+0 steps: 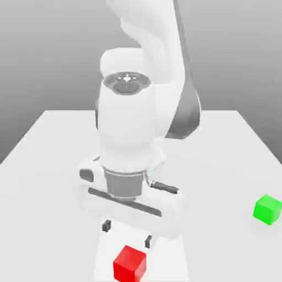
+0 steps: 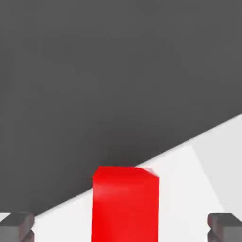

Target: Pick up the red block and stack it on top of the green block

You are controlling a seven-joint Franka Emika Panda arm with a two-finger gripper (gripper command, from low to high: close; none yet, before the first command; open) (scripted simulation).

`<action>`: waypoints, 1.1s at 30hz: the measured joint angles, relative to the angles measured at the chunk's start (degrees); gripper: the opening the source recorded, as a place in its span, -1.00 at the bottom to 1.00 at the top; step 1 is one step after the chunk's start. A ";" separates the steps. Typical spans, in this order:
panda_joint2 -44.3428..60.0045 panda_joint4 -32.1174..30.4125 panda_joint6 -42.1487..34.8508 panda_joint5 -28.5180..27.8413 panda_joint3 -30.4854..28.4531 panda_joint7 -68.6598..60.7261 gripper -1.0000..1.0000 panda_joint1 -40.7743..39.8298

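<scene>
The red block point(image 1: 130, 264) is seen on the white table point(image 1: 49, 148), close to the near edge in the exterior view, and it rests flat on the surface. In the hand view the red block point(image 2: 125, 205) is placed in the middle between the two dark fingertips point(image 2: 18, 226), with free space at each side, so it is not touched by them. The gripper point(image 1: 126, 233) is held above the red block with its fingers pointing down, and the jaws are spread wide apart; nothing is gripped between them. The fingertips are found just above and behind the block in the exterior view, apart from its top face. The green block point(image 1: 267, 209) is seen well apart from the red one, toward the exterior view's right, and it also stands alone on the table. The white arm point(image 1: 137, 110) is risen over the middle of the table.
</scene>
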 joint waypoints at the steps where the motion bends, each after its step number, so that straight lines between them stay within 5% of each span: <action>1: 2.07 0.26 1.64 -0.31 -0.28 0.33 0.00 0.20; 3: 6.23 0.87 5.05 -1.06 -0.99 0.96 0.00 0.76; 4: 7.37 1.03 5.99 -1.27 -1.20 1.12 -1.00 0.93; 10: 7.94 1.12 6.53 -1.44 -1.28 1.26 -1.00 0.97; 16: -1.57 -0.45 -1.42 0.60 0.46 -0.08 -1.00 0.15; 33: -9.79 -5.47 -4.70 1.45 18.58 12.66 -1.00 19.88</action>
